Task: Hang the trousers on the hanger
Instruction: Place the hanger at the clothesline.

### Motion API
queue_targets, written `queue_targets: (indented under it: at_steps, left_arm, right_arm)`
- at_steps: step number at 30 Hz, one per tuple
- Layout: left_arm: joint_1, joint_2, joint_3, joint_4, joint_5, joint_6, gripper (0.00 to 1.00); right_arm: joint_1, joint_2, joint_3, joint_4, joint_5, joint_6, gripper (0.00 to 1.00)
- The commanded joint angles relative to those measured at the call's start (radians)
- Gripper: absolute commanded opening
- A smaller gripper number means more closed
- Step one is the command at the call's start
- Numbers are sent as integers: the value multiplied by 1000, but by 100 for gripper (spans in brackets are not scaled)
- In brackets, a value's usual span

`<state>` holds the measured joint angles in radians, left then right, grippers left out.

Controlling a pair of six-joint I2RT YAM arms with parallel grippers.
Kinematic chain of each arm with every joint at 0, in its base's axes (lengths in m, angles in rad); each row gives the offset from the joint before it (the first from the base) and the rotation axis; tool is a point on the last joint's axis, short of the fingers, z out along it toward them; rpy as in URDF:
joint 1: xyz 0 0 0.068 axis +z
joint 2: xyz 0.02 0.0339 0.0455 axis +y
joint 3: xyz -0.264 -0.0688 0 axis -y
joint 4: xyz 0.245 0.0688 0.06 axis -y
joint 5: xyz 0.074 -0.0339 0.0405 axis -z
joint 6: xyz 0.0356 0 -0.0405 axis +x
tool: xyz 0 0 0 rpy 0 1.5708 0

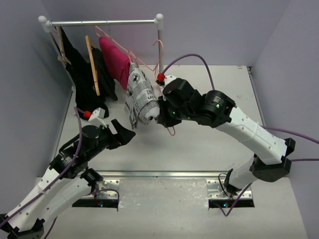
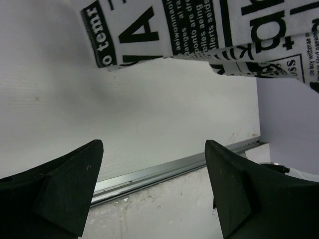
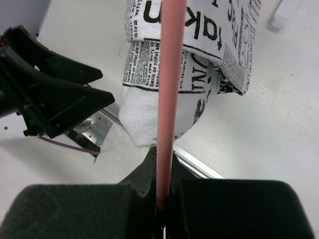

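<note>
The trousers (image 1: 139, 97), white with black newspaper print, hang folded over the thin pink hanger (image 1: 171, 131), held above the table. My right gripper (image 1: 160, 115) is shut on the hanger's wire (image 3: 167, 99), just right of the trousers (image 3: 199, 55). My left gripper (image 1: 127, 134) is open and empty, below and left of the trousers, whose hem (image 2: 199, 35) hangs above and beyond its fingers (image 2: 70, 189). Most of the hanger is hidden by the cloth.
A rail (image 1: 104, 22) at the back holds black garments (image 1: 79, 64) on wooden hangers (image 1: 92, 64) and a pink garment (image 1: 115, 60). A bare pink hook (image 1: 159, 45) hangs near the right post. A metal strip (image 1: 164, 174) crosses the table's near edge.
</note>
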<state>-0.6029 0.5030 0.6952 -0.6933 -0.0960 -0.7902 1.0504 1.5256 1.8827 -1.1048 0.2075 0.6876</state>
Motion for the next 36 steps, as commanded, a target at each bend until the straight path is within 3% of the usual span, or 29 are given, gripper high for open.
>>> queue_targets:
  at_steps: [1,7,12,17,25,36]
  left_arm:
    - [-9,26,4,208,139,-16,81]
    - [-9,39,56,223,138,-11,77]
    - [-9,-5,137,15,-26,58,78]
    - [-9,-28,218,-113,-109,107,81]
    - [-9,-43,251,-196,-176,135,81]
    - [-9,-92,330,-318,-306,246,88]
  right_arm:
    - [5,-88,-63,143,30,-42,0]
    - [6,-159,-209,214,55,-31,0]
    - [5,-144,-159,137,164,-39,0]
    - [5,-141,-140,106,160,-50,0]
    - [-29,-130,-112,91,213,-60,0]
    - [-131,-54,-5,44,102,-119,0]
